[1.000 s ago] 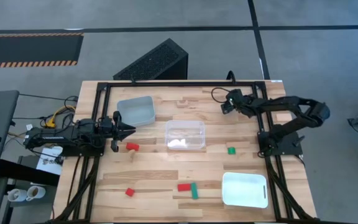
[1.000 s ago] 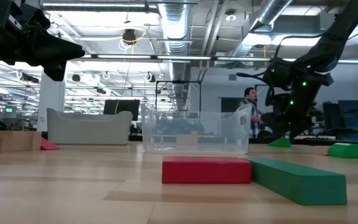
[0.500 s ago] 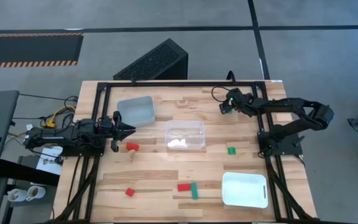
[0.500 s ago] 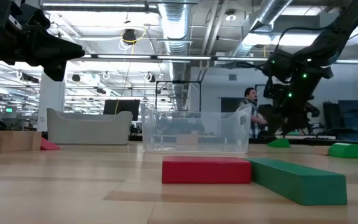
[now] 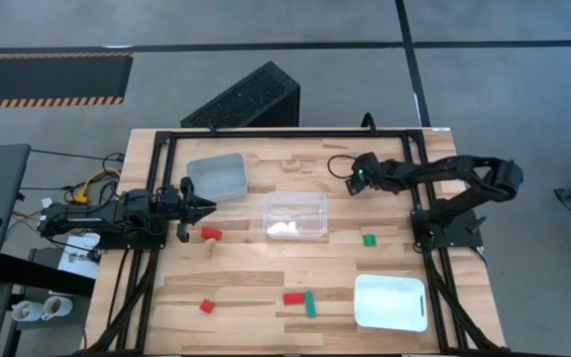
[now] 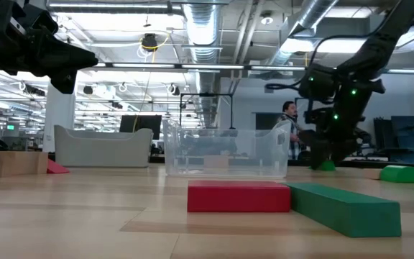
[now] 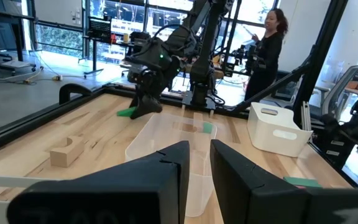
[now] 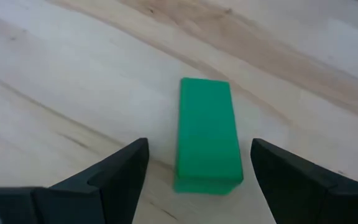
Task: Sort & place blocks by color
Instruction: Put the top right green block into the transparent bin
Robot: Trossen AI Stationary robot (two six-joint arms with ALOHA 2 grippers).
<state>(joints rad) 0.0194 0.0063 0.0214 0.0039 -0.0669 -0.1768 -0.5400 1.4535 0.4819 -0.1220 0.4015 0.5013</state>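
right end effector (image 8: 194, 168) dropped over green block (image 8: 206, 134), fingers spread, not grasping | left end effector (image 7: 195, 165) nearly clenched, waiting at worktop's left edge | pick imminent

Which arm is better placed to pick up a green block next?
The right. Its gripper hangs open directly over a green block, fingers either side. The left gripper waits at the table's left edge, beside a red block.
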